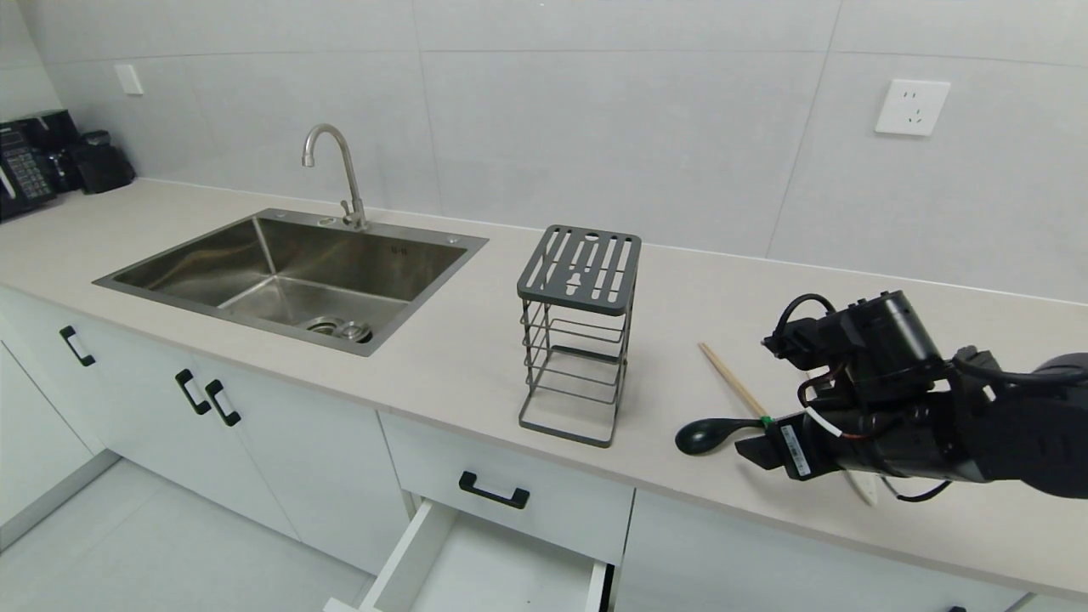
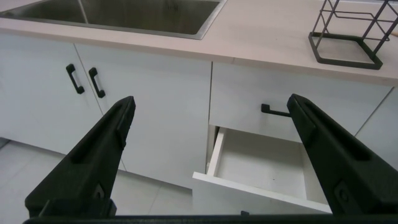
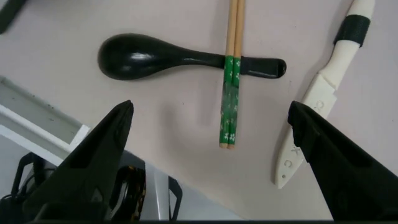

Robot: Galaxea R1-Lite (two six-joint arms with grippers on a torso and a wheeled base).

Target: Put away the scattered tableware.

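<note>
Right gripper [image 1: 765,444] hangs low over the black spoon [image 1: 710,434] and chopsticks [image 1: 733,382], right of the rack [image 1: 578,331]. Left gripper [image 2: 208,155], spread, faces the open drawer [image 2: 261,168]. Seen from the right wrist, that gripper's fingers [image 3: 106,168] gape wide. The chopsticks cross the spoon's handle — closing could snag both, or nudge the white utensil [image 3: 317,99].

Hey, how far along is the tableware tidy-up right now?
Done: nothing stored; the rack is empty and the open drawer looks empty. In hand: the right gripper hovers open over the black spoon and chopsticks, gripping nothing; the left gripper is open facing the drawer. Left: spoon, chopsticks and white utensil all lie on the counter.
</note>
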